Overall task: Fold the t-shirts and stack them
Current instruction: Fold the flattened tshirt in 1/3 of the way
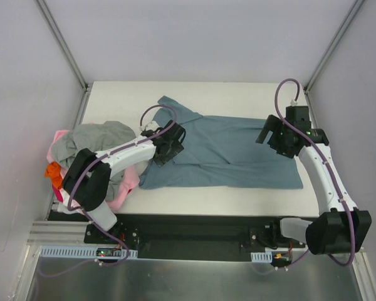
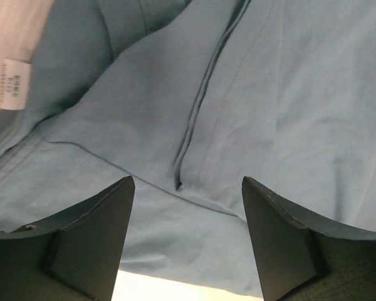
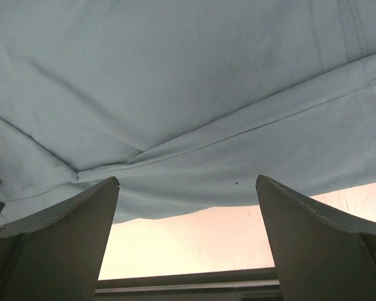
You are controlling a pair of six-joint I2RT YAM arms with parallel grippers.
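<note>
A blue t-shirt (image 1: 229, 153) lies spread on the white table (image 1: 238, 94). My left gripper (image 1: 165, 150) is open and empty, low over the shirt's left part near the collar. In the left wrist view (image 2: 188, 188) blue cloth with a seam fold (image 2: 194, 119) and a white label (image 2: 12, 91) shows between and beyond the fingers. My right gripper (image 1: 277, 139) is open and empty over the shirt's right edge. In the right wrist view (image 3: 187, 188) the shirt's hem (image 3: 194, 200) and bare table show between the fingers.
A pile of unfolded shirts, grey (image 1: 94, 139), pink (image 1: 126, 188) and orange (image 1: 54, 170), sits at the table's left edge under the left arm. Enclosure walls stand close at left and right. The table's front edge (image 1: 225, 210) is near the blue shirt.
</note>
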